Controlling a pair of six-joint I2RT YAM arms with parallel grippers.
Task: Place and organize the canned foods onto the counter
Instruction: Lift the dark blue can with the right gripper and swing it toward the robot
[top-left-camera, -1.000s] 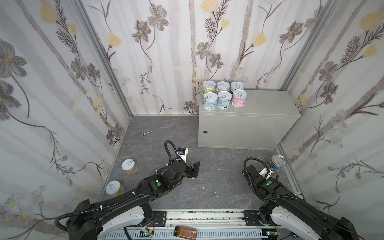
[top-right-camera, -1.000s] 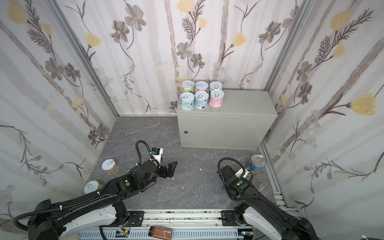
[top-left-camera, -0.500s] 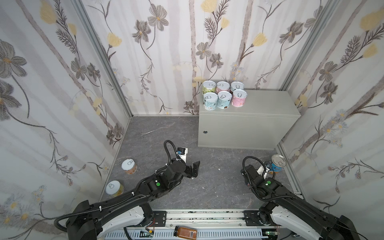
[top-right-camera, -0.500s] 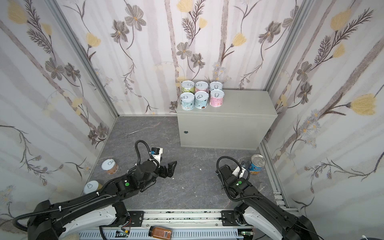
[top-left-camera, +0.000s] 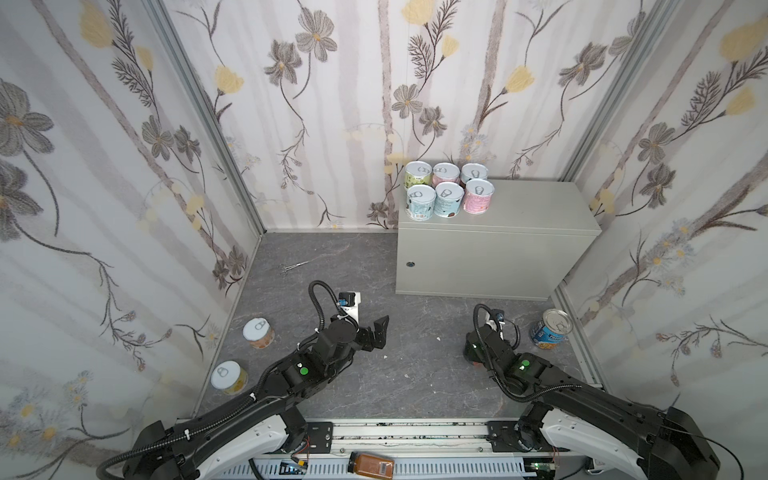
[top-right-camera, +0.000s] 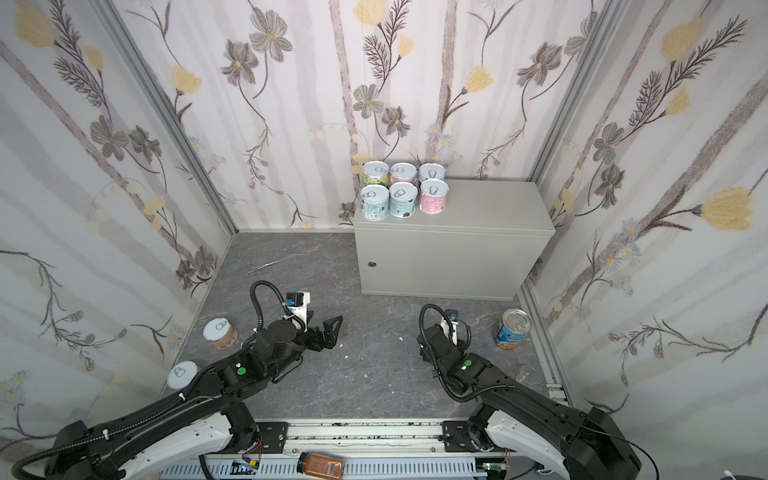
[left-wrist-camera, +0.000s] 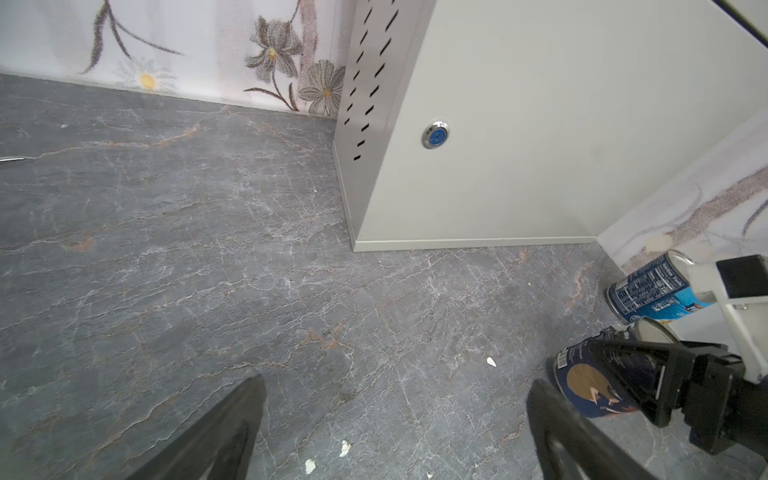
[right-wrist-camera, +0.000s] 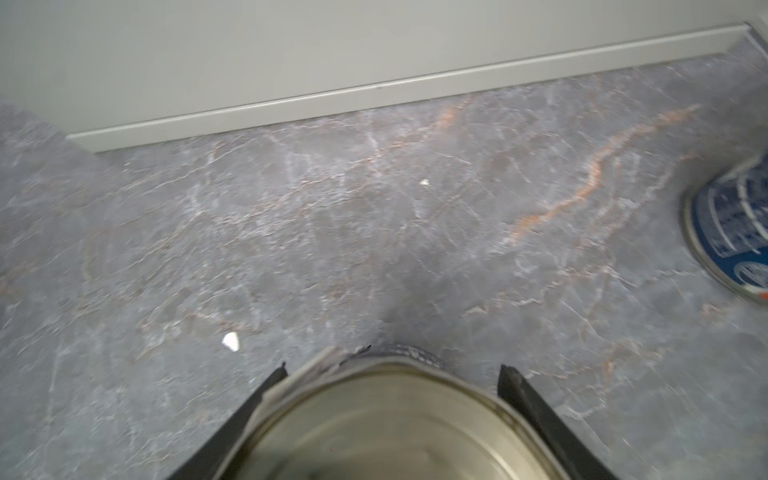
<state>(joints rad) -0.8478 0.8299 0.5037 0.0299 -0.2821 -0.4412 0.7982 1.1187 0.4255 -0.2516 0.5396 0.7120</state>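
Several pastel canned foods (top-left-camera: 446, 189) stand in two rows on the back left corner of the light-grey counter (top-left-camera: 536, 208). My right gripper (right-wrist-camera: 394, 369) is shut on a dark-labelled can (left-wrist-camera: 590, 382) low over the floor; its silver lid (right-wrist-camera: 395, 424) fills the space between the jaws. In both top views the wrist hides those jaws. A blue-labelled can (top-left-camera: 550, 330) stands on the floor to the right of it. Two pastel cans (top-left-camera: 258, 332) (top-left-camera: 227, 376) stand by the left wall. My left gripper (top-left-camera: 376, 332) hangs open and empty over mid-floor.
Metal forceps (top-left-camera: 293, 266) lie on the dark marbled floor near the back left. An amber jar (top-left-camera: 371, 464) lies on the rail at the front. White crumbs (left-wrist-camera: 345, 449) dot the floor. Flowered walls close in on three sides.
My right jaws have closed on the dark can, and that arm has shifted a little left, away from the blue can. The left arm has also shifted a little left.
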